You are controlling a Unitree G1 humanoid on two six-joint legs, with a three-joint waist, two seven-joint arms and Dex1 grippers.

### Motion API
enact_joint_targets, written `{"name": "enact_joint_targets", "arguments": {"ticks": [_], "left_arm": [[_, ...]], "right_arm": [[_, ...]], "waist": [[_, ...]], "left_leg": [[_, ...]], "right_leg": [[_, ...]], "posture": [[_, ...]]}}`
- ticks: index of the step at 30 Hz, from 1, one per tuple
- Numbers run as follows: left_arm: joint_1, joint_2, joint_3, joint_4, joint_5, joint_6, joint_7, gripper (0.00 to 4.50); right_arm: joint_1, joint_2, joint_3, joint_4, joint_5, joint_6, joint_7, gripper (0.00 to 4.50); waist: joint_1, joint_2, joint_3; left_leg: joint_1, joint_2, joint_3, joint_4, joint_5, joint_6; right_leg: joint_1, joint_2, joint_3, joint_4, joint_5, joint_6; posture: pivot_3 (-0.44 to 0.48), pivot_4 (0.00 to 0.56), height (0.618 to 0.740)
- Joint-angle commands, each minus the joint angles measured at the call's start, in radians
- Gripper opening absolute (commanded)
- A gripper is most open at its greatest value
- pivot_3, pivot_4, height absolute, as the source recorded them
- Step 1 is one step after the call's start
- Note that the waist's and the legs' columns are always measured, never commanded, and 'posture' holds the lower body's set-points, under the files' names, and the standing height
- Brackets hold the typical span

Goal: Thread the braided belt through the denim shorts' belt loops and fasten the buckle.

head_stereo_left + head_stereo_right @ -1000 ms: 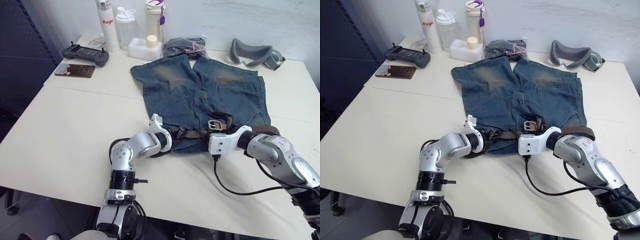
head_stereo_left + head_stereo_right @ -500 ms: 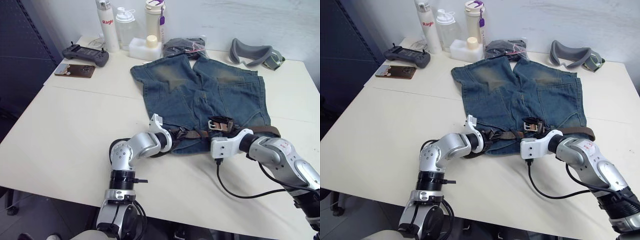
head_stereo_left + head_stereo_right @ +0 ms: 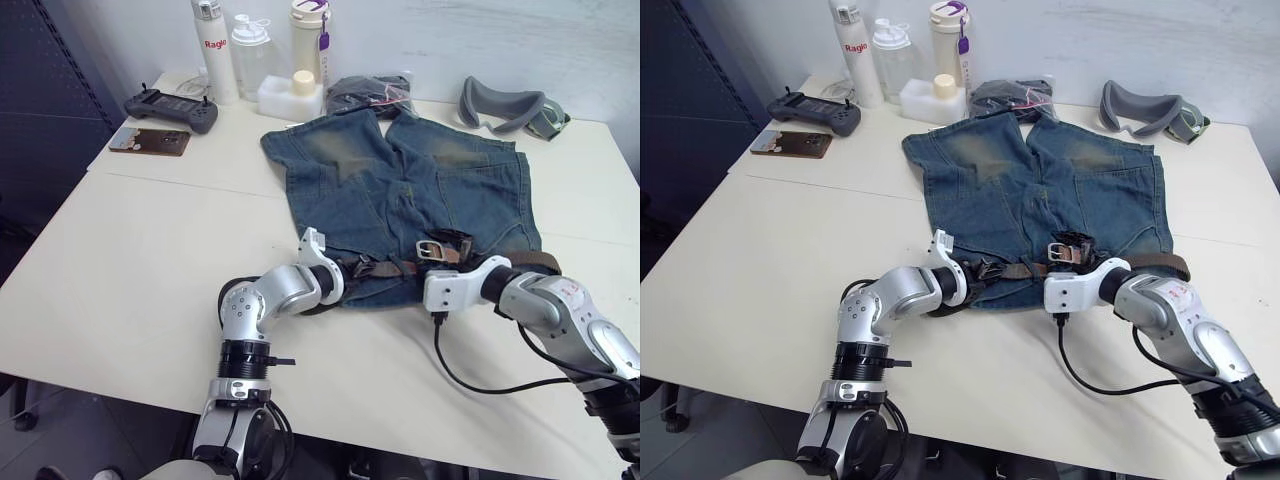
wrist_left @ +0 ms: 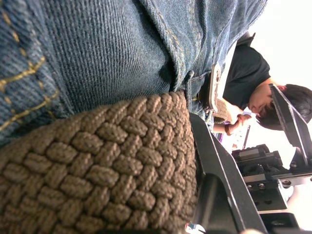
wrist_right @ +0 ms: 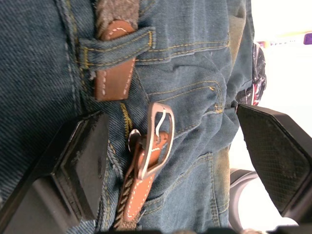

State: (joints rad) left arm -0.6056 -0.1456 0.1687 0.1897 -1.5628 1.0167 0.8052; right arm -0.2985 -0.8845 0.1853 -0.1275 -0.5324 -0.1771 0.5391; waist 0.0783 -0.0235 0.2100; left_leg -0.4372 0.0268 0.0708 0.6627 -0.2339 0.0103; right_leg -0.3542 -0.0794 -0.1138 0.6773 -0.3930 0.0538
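Observation:
The denim shorts (image 3: 400, 180) lie flat on the table, waistband toward me. The braided belt (image 3: 385, 268) runs along the waistband, and its brown leather tip (image 5: 114, 73) sits under one of the belt loops (image 5: 117, 46). The silver buckle (image 3: 432, 250) rests on the denim at the front of the waist. My left gripper (image 3: 348, 270) is at the waistband's left end, shut on the braided belt (image 4: 97, 165), with one black finger (image 4: 214, 161) pressed against the weave. My right gripper (image 5: 170, 114) stands open just short of the buckle (image 5: 156, 141), one finger on each side of it without touching.
At the back of the table stand several bottles (image 3: 215, 50), a white container (image 3: 290, 95), a black bundle in a bag (image 3: 365, 92) and a grey padded headband (image 3: 505, 105). A game controller (image 3: 170, 108) and a phone (image 3: 148, 141) lie back left. A person (image 4: 248, 83) sits near the table.
My right gripper has moved only slightly and is still open by the buckle. The buckle stays on the denim. The left arm has not moved.

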Motion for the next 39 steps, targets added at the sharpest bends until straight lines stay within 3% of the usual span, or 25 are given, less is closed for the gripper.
{"name": "enact_joint_targets", "arguments": {"ticks": [1,25,36,39], "left_arm": [[0.012,-0.013,-0.013,0.031,0.016,0.019,0.002,0.00],[0.014,-0.026,0.000,0.034,0.025,0.023,-0.004,0.00],[0.016,-0.027,0.000,0.033,0.033,0.027,-0.009,0.00],[0.017,-0.028,0.000,0.033,0.034,0.026,-0.009,0.00]], "right_arm": [[-0.001,0.010,0.010,-0.007,-0.041,-0.032,-0.015,4.40],[0.012,0.137,-0.017,0.003,-0.046,-0.128,-0.111,4.40],[-0.006,0.104,-0.007,0.061,-0.141,-0.165,-0.141,4.40],[-0.006,0.097,-0.006,0.061,-0.155,-0.177,-0.146,3.57]], "waist": [[0.000,0.000,0.000],[-0.006,0.001,-0.001],[-0.007,0.001,-0.001],[-0.007,0.001,-0.001]], "left_leg": [[0.000,0.000,0.000,0.000,0.000,0.000],[0.014,0.001,0.000,-0.002,-0.001,-0.001],[0.014,0.001,0.000,-0.002,-0.001,-0.001],[0.014,0.001,0.000,-0.002,-0.001,-0.001]], "right_leg": [[0.000,0.000,0.000,0.000,0.000,0.000],[0.013,0.001,0.000,-0.003,0.000,0.000],[0.013,0.001,0.001,-0.004,0.000,0.000],[0.013,0.001,0.001,-0.004,0.000,0.000]], "posture": [[0.000,0.150,0.683],[0.000,0.150,0.683],[0.000,0.150,0.683],[0.000,0.150,0.683]]}}
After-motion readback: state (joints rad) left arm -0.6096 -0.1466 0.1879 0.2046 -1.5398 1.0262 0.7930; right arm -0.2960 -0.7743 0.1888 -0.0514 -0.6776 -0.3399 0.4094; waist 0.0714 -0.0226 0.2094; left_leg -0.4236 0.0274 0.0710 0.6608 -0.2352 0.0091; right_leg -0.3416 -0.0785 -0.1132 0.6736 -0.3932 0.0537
